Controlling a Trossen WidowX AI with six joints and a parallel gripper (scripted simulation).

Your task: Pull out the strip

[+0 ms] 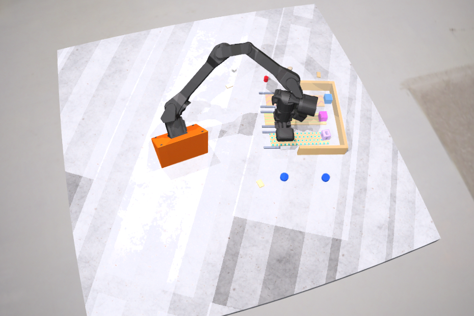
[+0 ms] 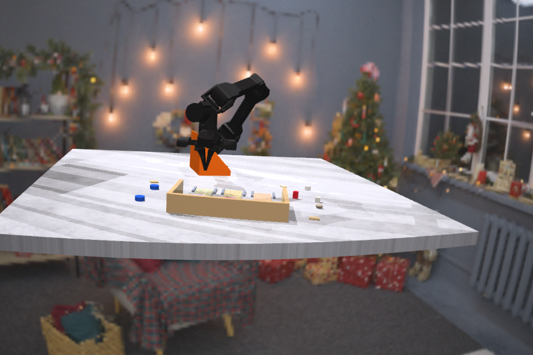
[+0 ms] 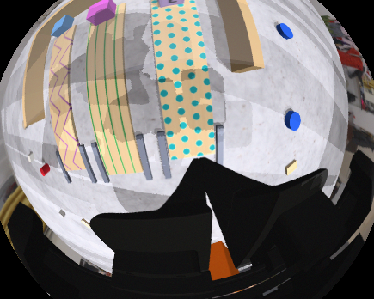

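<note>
The labelled cube [image 1: 325, 134] [image 3: 171, 2] is light purple with a dark letter. It rests on the far end of the strip with teal dots [image 3: 180, 64] [image 1: 304, 138], which lies flat between two grey rails [image 3: 164, 155] [image 3: 219, 142] at its near end. My gripper [image 3: 199, 163] [image 2: 206, 169] is shut and empty, pointing down above the strips' near ends. In the wrist view its tips appear just below the dotted strip's near edge. A magenta cube [image 1: 322, 115] [image 3: 101, 12] rests on the green-lined strip [image 3: 109, 86]. A blue cube [image 1: 327, 98] [image 3: 63, 26] rests on the zigzag strip [image 3: 62, 99].
A low wooden wall [image 1: 341, 125] [image 2: 227, 209] [image 3: 244, 39] encloses the cube ends on three sides. Two blue discs [image 1: 284, 177] [image 1: 325, 177] lie outside it. A red piece [image 1: 266, 78] [image 2: 295, 194] [image 3: 45, 169] and small scraps lie on the other side. The arm stands on an orange base [image 1: 183, 148].
</note>
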